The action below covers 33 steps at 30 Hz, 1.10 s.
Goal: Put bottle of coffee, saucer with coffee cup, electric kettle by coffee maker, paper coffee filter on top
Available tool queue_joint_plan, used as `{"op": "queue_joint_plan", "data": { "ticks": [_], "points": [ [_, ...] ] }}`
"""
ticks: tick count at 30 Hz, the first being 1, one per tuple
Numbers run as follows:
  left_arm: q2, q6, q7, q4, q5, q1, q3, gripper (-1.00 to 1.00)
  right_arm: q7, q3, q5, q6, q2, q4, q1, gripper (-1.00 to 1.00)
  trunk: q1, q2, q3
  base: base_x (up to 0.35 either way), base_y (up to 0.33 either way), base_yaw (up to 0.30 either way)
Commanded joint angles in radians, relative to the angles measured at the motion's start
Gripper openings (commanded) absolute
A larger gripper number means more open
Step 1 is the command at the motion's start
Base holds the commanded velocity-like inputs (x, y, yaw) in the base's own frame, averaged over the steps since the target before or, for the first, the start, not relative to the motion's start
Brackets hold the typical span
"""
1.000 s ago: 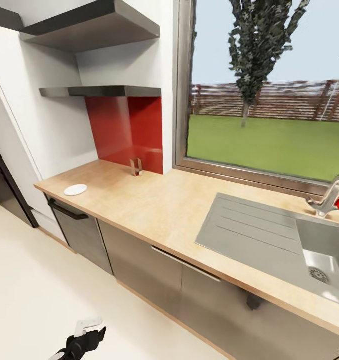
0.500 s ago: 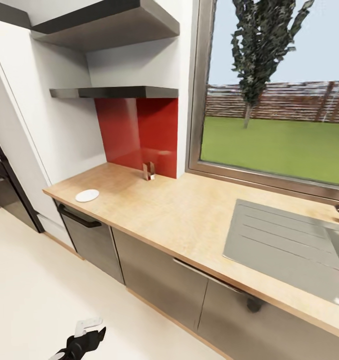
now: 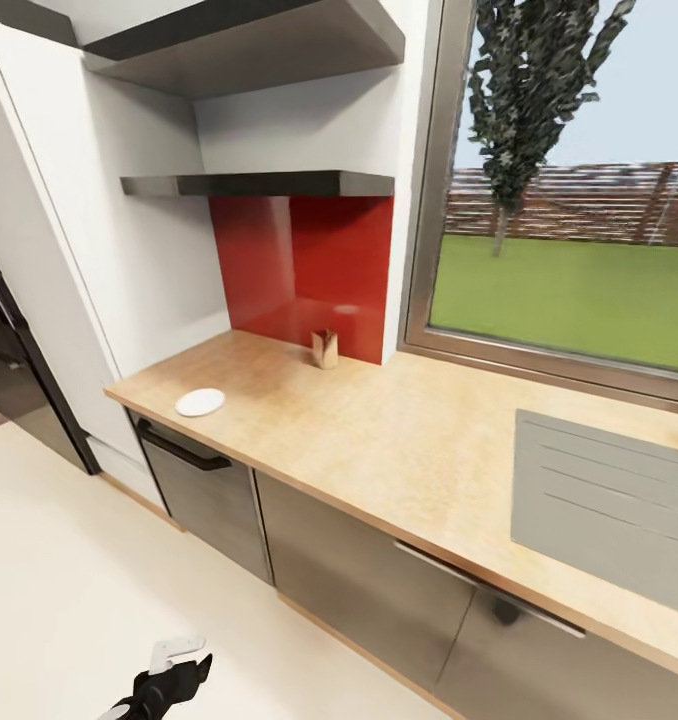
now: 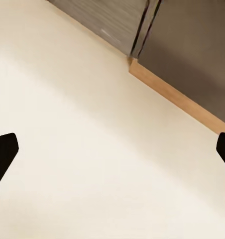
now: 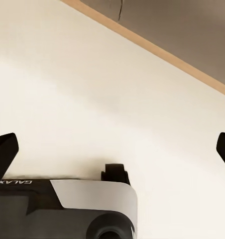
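A white saucer lies on the wooden countertop near its left end. A small brown object stands at the back of the counter against the red backsplash; I cannot tell what it is. The two dark wall shelves above it show nothing on the parts I can see. My left gripper is open and empty over the pale floor, beside the cabinet plinth. My right gripper is also open and empty, above the floor and my own base. Part of my left arm hangs low.
A grey sink drainboard is set into the counter at the right. Below the counter are a dishwasher front with a dark handle and grey cabinet doors. A dark appliance stands at the far left. A large window backs the counter.
The camera has turned left, so the whole picture slid right: faucet and sink basin left the view, and more of the left wall and shelves came in. Nothing on the counter moved.
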Motion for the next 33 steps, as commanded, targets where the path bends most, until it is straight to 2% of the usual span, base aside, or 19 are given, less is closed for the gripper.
{"op": "queue_joint_plan", "data": {
  "ticks": [1, 25, 33],
  "points": [
    [0.000, -0.003, -0.004, 0.001, 0.011, -0.001, -0.008, 1.00, -0.005, 0.009, -0.009, -0.002, 0.000, -0.001, -0.001, 1.00, 0.000, -0.001, -0.001, 0.154, 0.312, -0.004],
    [0.001, -0.003, -0.004, 0.001, 0.011, -0.001, -0.008, 1.00, -0.005, 0.009, -0.009, -0.002, 0.000, -0.001, 0.000, 1.00, 0.000, -0.001, 0.019, 0.109, 0.321, -0.170],
    [0.001, -0.003, -0.004, 0.001, 0.011, -0.001, -0.008, 1.00, -0.004, 0.009, -0.006, -0.001, 0.000, 0.000, 0.000, 1.00, 0.000, -0.001, 0.021, 0.088, 0.330, -0.043]
  ]
}}
